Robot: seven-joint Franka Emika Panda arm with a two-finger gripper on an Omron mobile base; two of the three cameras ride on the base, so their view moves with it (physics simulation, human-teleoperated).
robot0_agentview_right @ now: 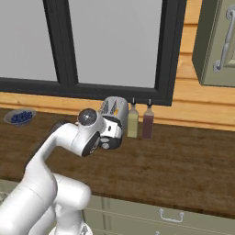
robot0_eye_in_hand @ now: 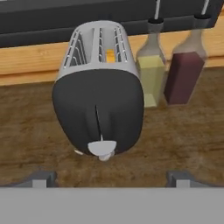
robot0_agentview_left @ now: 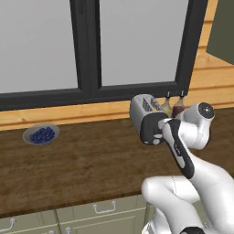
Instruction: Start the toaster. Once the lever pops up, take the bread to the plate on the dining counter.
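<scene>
One toaster [robot0_eye_in_hand: 98, 87] stood on the dark wood-grain surface [robot0_agentview_left: 87, 169] close under the window's black frame [robot0_agentview_left: 91, 91], its black end panel turned toward the hand. In the hand view its top showed two slots, and in the right-hand slot a single orange-tan bit of bread [robot0_eye_in_hand: 110, 55] showed deep between the wire guides; how far down it sat could not be told beyond that. A pale lever [robot0_eye_in_hand: 102, 148] sat at the bottom of the black panel, at the low end of the vertical groove. The gripper [robot0_eye_in_hand: 111, 177] hung just in front of that panel, its two fingers [robot0_eye_in_hand: 41, 178] spread wide to either side of the lever, with nothing between them and no visible contact with the toaster. Two bottles stood just beside the toaster against the wooden back wall: one with yellow liquid [robot0_eye_in_hand: 151, 72], touching or nearly touching the toaster's side, and one with dark red liquid [robot0_eye_in_hand: 186, 65] next to it. One grey bowl of blue berries [robot0_agentview_left: 41, 135] lay well apart from the toaster, far along the same surface. Pale green drawers with two visible handles [robot0_agentview_left: 104, 208] ran below the surface's front edge.
</scene>
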